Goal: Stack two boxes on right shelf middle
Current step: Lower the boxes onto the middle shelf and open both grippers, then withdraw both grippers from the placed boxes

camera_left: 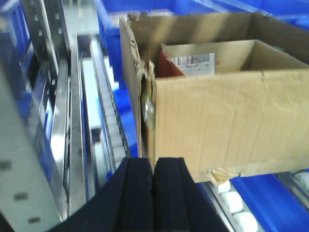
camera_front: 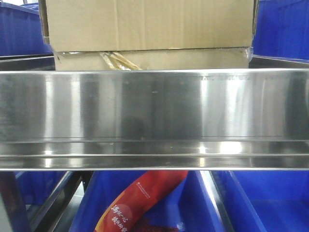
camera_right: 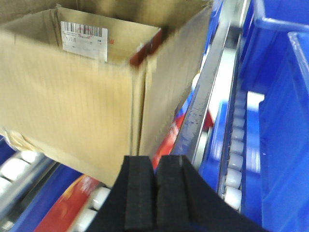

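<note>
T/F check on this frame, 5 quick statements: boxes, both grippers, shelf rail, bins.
1. One cardboard box sits inside another behind the steel rail. True: the smaller box rests inside the larger box behind the shelf rail.
2. The left gripper is clamped on a box wall. False: the left gripper has its pads pressed together with nothing between them, short of the box.
3. The right gripper is wide open. False: the right gripper is shut, pads touching.
4. The smaller box is open at the top. True: the wrist views look into it and show a barcode label on an inside wall.
5. The bins nearby are green. False: the bins are blue.
</note>
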Robot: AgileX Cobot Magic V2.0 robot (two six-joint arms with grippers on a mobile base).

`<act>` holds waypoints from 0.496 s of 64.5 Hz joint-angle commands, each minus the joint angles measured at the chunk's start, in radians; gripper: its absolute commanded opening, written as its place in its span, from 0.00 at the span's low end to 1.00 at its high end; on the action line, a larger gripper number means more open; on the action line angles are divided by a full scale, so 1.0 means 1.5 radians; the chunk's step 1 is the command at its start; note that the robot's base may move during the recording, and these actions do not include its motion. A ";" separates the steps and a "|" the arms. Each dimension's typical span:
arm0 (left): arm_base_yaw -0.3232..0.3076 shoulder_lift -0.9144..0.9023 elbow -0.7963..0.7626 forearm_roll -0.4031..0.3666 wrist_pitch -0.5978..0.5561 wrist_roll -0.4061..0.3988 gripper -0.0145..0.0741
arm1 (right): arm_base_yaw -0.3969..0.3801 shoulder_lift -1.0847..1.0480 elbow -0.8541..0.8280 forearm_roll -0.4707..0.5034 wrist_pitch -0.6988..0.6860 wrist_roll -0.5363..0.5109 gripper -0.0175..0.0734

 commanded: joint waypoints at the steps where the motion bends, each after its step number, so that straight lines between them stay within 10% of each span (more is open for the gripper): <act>1: -0.001 -0.061 0.080 0.002 -0.085 0.003 0.04 | -0.001 -0.048 0.086 -0.006 -0.101 -0.023 0.02; 32: -0.001 -0.209 0.348 0.005 -0.297 0.003 0.04 | -0.001 -0.147 0.347 -0.017 -0.376 -0.042 0.02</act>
